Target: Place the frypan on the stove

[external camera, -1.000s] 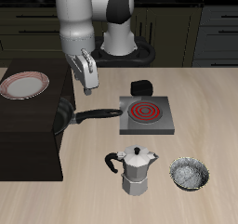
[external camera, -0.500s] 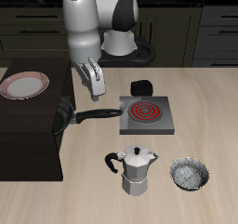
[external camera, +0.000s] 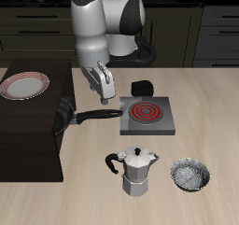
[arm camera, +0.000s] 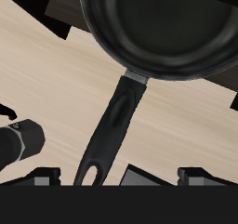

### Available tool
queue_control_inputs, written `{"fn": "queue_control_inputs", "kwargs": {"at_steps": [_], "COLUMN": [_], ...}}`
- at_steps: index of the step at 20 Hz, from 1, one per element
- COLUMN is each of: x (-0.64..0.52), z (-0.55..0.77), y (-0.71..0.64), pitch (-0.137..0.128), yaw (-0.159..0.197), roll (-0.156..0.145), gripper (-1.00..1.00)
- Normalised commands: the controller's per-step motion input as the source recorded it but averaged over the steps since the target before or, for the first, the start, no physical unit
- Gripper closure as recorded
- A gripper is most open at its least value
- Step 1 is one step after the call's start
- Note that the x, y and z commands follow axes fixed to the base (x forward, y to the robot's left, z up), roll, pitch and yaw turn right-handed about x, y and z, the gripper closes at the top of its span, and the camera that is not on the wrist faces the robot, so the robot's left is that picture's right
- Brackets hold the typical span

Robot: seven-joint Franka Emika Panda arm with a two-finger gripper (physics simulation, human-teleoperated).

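The frypan (external camera: 63,117) is a round black pan resting partly inside a dark counter, its long handle (external camera: 98,113) reaching out toward the stove (external camera: 147,117). The stove is a grey square plate with red coil rings and a black knob (external camera: 142,87) at its back edge. My gripper (external camera: 103,96) hangs open just above the handle, touching nothing. In the wrist view the frypan (arm camera: 158,28) and its handle (arm camera: 116,125) lie straight below my gripper (arm camera: 123,179), whose fingers (arm camera: 45,177) are spread wide.
A red-rimmed white plate (external camera: 24,85) sits on the dark counter (external camera: 28,145) behind the pan. A metal moka pot (external camera: 138,171) and a small metallic bowl (external camera: 190,175) stand near the table's front edge, in front of the stove.
My gripper has travelled from above the counter's edge toward the stove and slightly down, ending over the pan's handle. The pan, stove and other objects have not moved.
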Motion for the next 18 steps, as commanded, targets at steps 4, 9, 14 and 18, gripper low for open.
{"fn": "queue_control_inputs", "kwargs": {"at_steps": [4, 9, 14, 18], "x": [0.19, 0.11, 0.11, 0.08], "z": [-0.14, -0.08, -0.13, -0.1], "y": [0.08, 0.01, -0.11, -0.08], "pitch": [0.0, -0.018, -0.007, -0.011], "yaw": [0.032, 0.043, 0.005, -0.008], "roll": [0.007, -0.008, -0.017, -0.017], "gripper": [-1.0, -1.0, -1.0, -1.0]}}
